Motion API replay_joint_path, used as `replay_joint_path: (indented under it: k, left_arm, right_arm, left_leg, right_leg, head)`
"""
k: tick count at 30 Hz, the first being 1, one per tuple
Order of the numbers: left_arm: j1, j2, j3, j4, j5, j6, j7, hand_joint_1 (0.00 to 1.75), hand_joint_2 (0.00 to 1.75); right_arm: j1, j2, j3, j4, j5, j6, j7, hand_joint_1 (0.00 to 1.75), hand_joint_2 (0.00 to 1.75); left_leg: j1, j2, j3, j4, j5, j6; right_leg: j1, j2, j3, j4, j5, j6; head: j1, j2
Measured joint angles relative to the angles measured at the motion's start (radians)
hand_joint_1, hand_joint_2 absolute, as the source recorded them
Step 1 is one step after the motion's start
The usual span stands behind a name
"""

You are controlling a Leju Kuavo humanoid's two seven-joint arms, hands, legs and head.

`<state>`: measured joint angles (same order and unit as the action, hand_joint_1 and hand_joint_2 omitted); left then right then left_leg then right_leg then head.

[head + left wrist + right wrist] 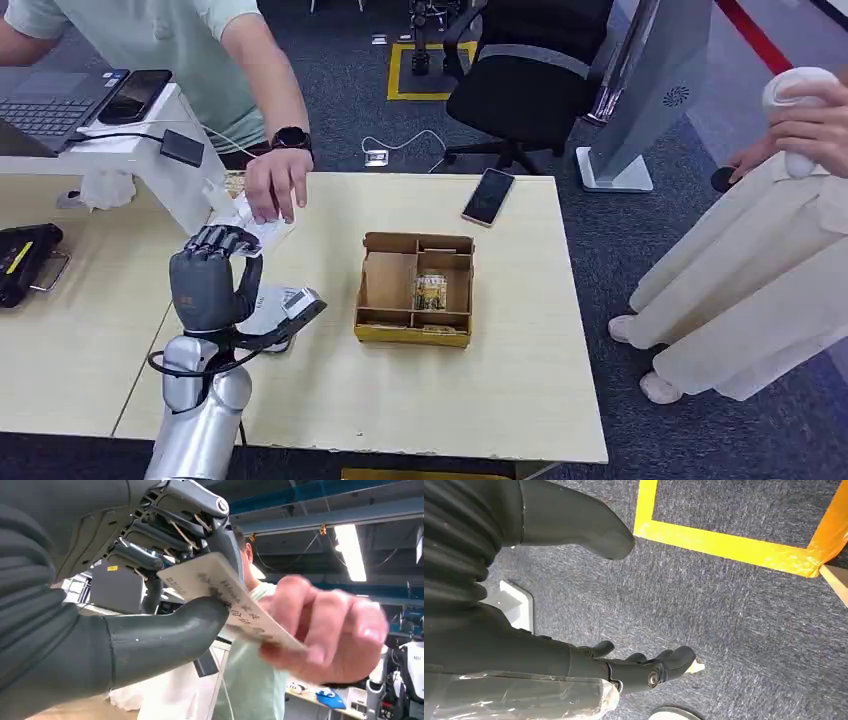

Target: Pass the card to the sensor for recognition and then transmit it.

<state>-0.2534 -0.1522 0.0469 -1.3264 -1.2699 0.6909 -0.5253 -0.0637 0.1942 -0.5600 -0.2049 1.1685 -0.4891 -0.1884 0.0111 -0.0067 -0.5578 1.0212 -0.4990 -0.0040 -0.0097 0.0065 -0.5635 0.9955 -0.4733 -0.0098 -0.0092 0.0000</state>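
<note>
My left hand (210, 280) is raised above the table's left part. It pinches a white card (262, 230) with handwriting on it. In the left wrist view the card (225, 600) sits between my thumb (165, 635) and my dark fingers (165, 535). A person's hand (275, 185) reaches in from the far side and grips the card's other end; the person's hand (325, 630) shows close up there. A white-and-grey sensor unit (290, 305) lies on the table just below my left hand. My right hand (644, 667) hangs over the carpet, fingers apart and holding nothing.
A partitioned cardboard box (415, 288) sits mid-table, and a phone (488, 196) lies near the far edge. A laptop (50, 100) on a white stand is at the far left. A black chair (530, 70) stands behind. A second person in beige trousers (740, 270) stands at the right.
</note>
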Motion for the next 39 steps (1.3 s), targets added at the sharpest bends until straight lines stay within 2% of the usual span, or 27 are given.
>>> replay_joint_path:
  k: [25, 28, 32, 34, 39]
  left_arm:
    - [0.000, -0.010, 0.000, 0.006, 0.019, 0.000, -0.021, 1.75, 1.75]
    - [0.000, -0.007, 0.000, 0.015, 0.022, 0.000, 0.010, 1.75, 1.75]
    - [-0.006, 0.016, -0.029, 0.060, 0.062, 0.000, 0.104, 1.75, 1.75]
    - [-0.008, 0.032, -0.055, 0.081, 0.081, 0.000, 0.133, 1.75, 1.75]
    - [-0.013, 0.057, -0.087, 0.112, 0.089, 0.000, 0.140, 1.75, 1.75]
  right_arm:
    - [0.000, 0.000, 0.008, 0.000, 0.000, 0.000, 0.008, 0.00, 1.75]
    - [0.000, 0.000, 0.008, 0.000, 0.000, 0.000, 0.009, 0.00, 1.75]
    - [0.000, 0.000, 0.009, 0.000, 0.000, 0.002, 0.009, 0.00, 1.75]
    - [0.000, 0.000, 0.010, 0.000, -0.002, 0.002, 0.009, 0.00, 1.75]
    - [0.000, 0.000, 0.010, 0.000, -0.002, 0.003, 0.009, 0.00, 1.75]
  left_leg:
    - [0.000, 0.000, 0.000, 0.000, 0.000, 0.000]
    - [0.000, 0.000, 0.000, 0.000, 0.000, 0.000]
    - [0.000, 0.000, 0.000, 0.000, 0.000, 0.000]
    - [0.000, 0.000, 0.000, 0.000, 0.000, 0.000]
    - [0.000, 0.000, 0.000, 0.000, 0.000, 0.000]
  right_leg:
    - [0.000, 0.000, 0.000, 0.000, 0.000, 0.000]
    - [0.000, 0.000, 0.000, 0.000, 0.000, 0.000]
    - [0.000, 0.000, 0.000, 0.000, 0.000, 0.000]
    - [0.000, 0.000, 0.000, 0.000, 0.000, 0.000]
    - [0.000, 0.000, 0.000, 0.000, 0.000, 0.000]
  head:
    - [0.000, 0.000]
    - [0.000, 0.000]
    - [0.000, 0.000]
    - [0.000, 0.000]
    - [0.000, 0.000]
